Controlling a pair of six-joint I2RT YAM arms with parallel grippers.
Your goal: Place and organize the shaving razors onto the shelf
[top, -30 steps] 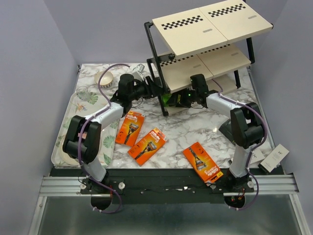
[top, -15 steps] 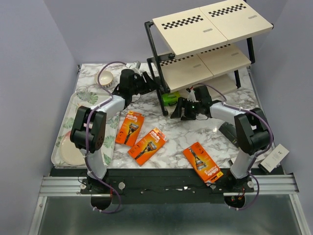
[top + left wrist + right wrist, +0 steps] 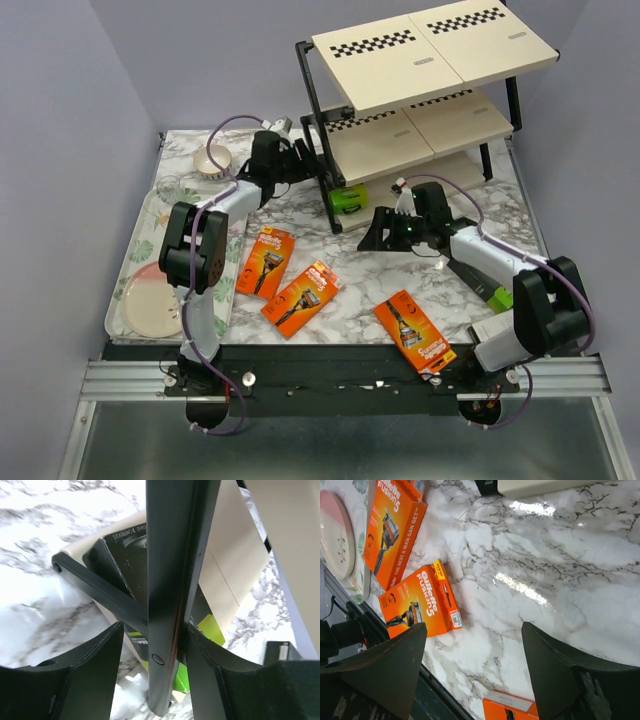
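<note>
Has one black, lime-ended razor pack (image 3: 347, 198) on the black-framed beige shelf (image 3: 420, 60). Leaves three bright orange packs (image 3: 302, 297) on the marble worktop (image 3: 360, 275). Grips nothing with left end effector (image 3: 152, 645) or right end effector (image 3: 472, 630), both agape.

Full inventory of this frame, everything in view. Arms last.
shelf: 1, black frame with beige boards, far right
orange razor packs: 3, orange, flat on marble, near centre
shelf razor pack: 1, black with lime end, bottom board
table razor pack: 1, black with lime end, beside right arm
tray: 1, floral, left edge
pink plate: 1, pink, on tray
bowl: 1, pale, far left
left claw: open, astride shelf post
right claw: open, empty, over marble
</note>
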